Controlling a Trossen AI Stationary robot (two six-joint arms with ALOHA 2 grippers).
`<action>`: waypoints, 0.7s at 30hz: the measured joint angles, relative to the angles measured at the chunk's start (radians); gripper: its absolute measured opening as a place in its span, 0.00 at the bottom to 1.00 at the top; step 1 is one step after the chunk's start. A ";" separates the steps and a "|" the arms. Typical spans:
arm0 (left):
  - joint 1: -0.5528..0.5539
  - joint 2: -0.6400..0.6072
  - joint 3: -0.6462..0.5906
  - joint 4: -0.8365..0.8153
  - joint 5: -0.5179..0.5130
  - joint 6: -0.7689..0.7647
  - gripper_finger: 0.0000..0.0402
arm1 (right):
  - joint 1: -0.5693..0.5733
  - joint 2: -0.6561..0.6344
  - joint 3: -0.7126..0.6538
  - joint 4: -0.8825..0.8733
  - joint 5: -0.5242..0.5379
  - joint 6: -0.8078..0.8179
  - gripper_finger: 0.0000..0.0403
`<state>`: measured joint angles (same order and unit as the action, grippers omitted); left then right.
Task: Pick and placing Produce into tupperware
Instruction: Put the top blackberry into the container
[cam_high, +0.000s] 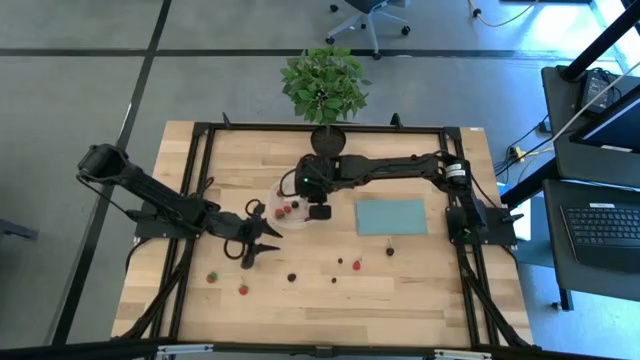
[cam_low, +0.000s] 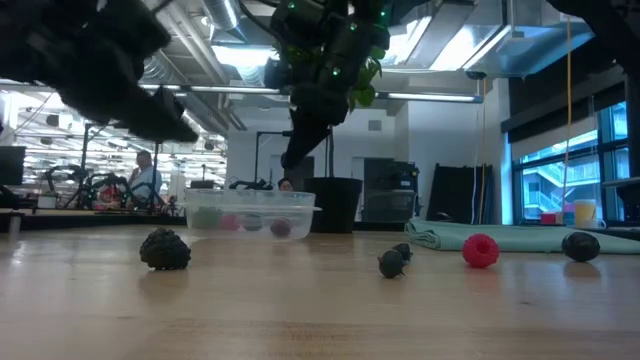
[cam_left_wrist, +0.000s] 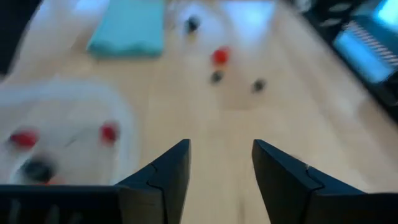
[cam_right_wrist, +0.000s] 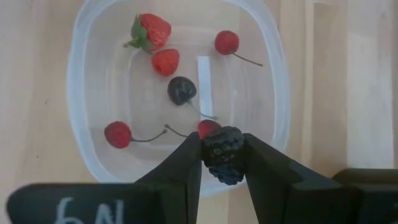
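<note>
The tupperware (cam_right_wrist: 180, 93), a clear shallow container, stands on the table and holds several red and dark berries (cam_right_wrist: 160, 61). My right gripper (cam_right_wrist: 222, 138) hangs over its rim, shut on a dark blackberry (cam_right_wrist: 224, 155); in the high view it is at the container's right edge (cam_high: 319, 211). My left gripper (cam_left_wrist: 221, 168) is open with nothing between its fingers, near the container's front left (cam_high: 255, 245). Loose produce lies on the wood: a blackberry (cam_low: 165, 250), a red berry (cam_low: 481, 250) and others (cam_high: 243, 289). My right gripper pinches the blackberry by its two sides (cam_right_wrist: 208, 152) between its two fingers. The fingers slant steeply down from above. The berry is lifted clear and sticks out past the fingertips, above the tupperware's rim.
A flat teal sheet (cam_high: 392, 216) lies to the right of the tupperware. A potted plant (cam_high: 325, 90) stands at the table's far edge. A black frame (cam_high: 200, 180) runs around the table top. More berries lie scattered toward the near edge (cam_high: 357, 265).
</note>
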<state>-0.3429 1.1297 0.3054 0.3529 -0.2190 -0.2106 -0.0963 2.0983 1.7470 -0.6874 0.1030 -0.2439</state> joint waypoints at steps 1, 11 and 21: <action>0.011 -0.015 0.000 -0.040 -0.013 -0.023 0.41 | 0.000 0.000 0.000 0.000 0.000 0.000 0.26; 0.057 -0.225 0.000 -0.190 0.055 0.093 0.41 | 0.003 0.000 0.000 0.004 -0.024 0.027 0.26; 0.057 -0.475 -0.001 -0.403 -0.007 0.132 0.41 | 0.018 0.000 0.000 0.011 -0.053 0.053 0.26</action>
<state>-0.2855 0.6551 0.3046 -0.0504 -0.2257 -0.0784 -0.0788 2.0983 1.7470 -0.6765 0.0498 -0.1913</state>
